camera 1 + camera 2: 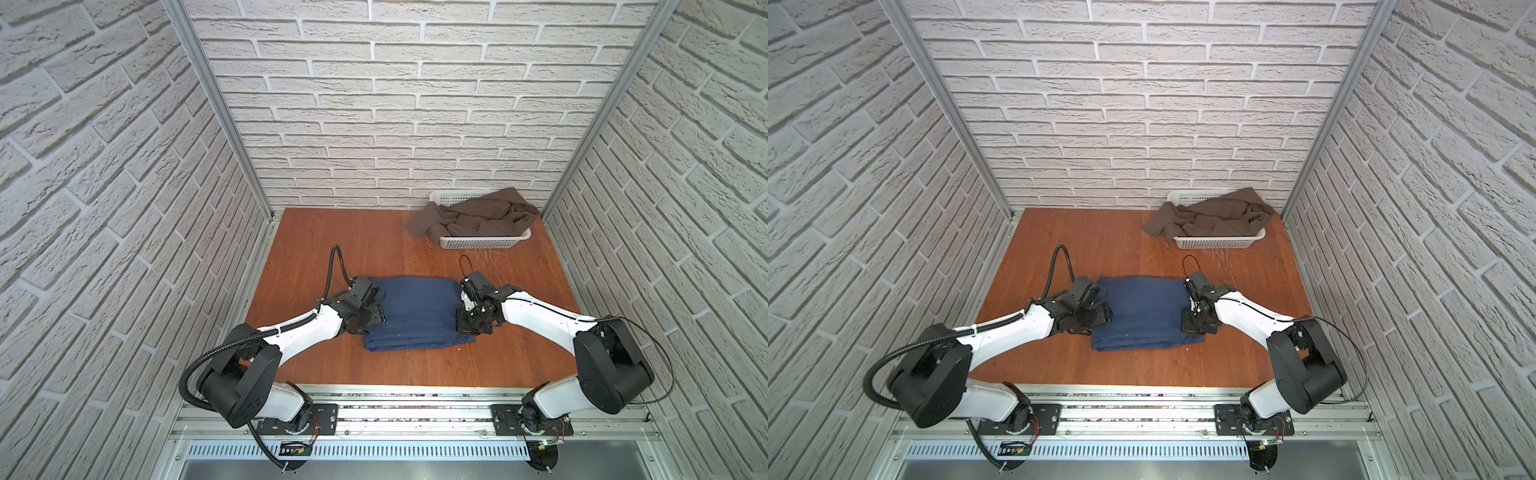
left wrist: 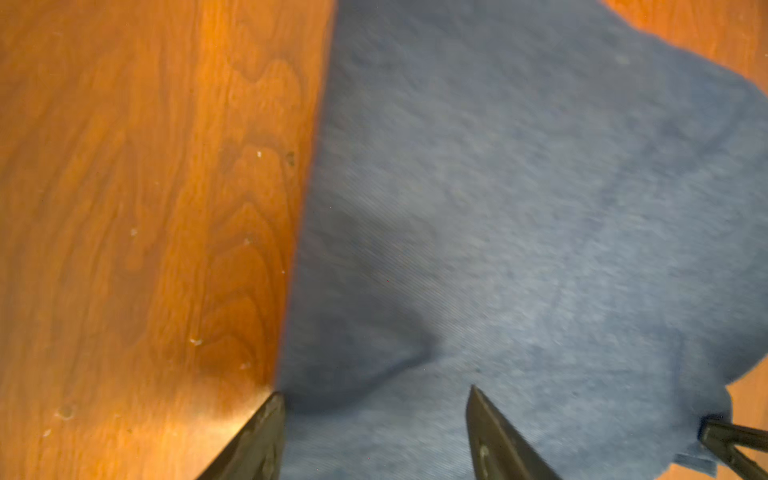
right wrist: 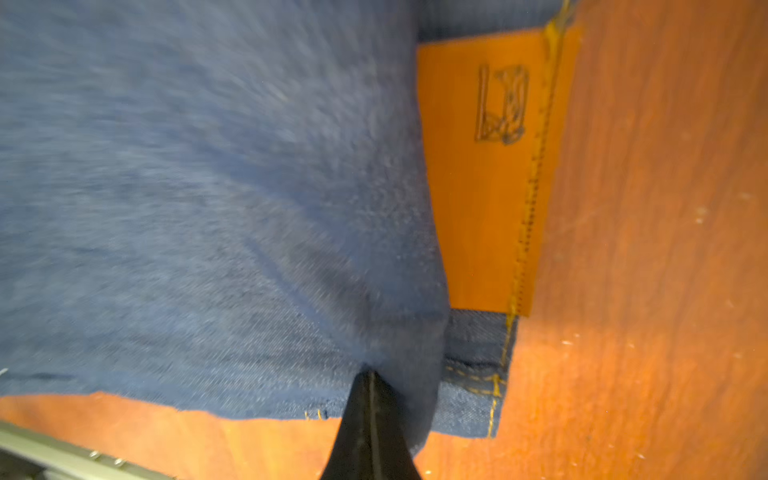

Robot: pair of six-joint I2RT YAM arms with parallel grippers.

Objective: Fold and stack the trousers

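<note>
Trousers [image 1: 415, 311] folded, mid-table. Left gripper [image 2: 374, 392] spread, straddling their left edge. Right gripper [image 3: 370, 374] pressed together, apparently pinching denim at the right edge. Judged: final fold or tidy; next, left must close. Beyond: basket [image 1: 482, 242] holding brown garment [image 1: 478, 218]

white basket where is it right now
In both top views the white basket sits at the far right corner of the table, beyond the folded trousers, with a brown garment heaped in it and spilling over its left end.
</note>
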